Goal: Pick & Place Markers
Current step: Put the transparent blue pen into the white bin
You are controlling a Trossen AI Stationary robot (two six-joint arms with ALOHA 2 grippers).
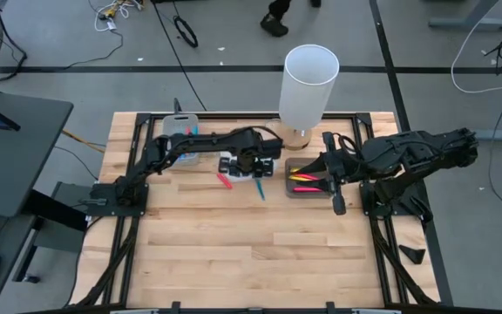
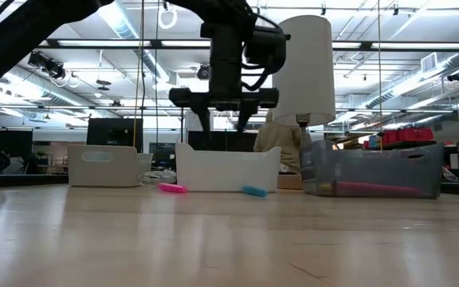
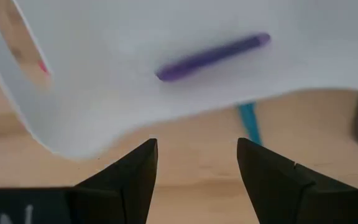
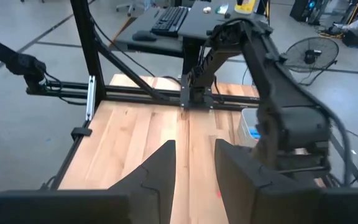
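While the right claw [image 1: 333, 187] waits parted, the left claw [image 1: 253, 166] hangs empty, spread over the white tray [image 1: 239, 166].

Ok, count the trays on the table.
3. A grey tray sits at the back left, a white tray in the middle, and a dark tray to the right of it. No others show.
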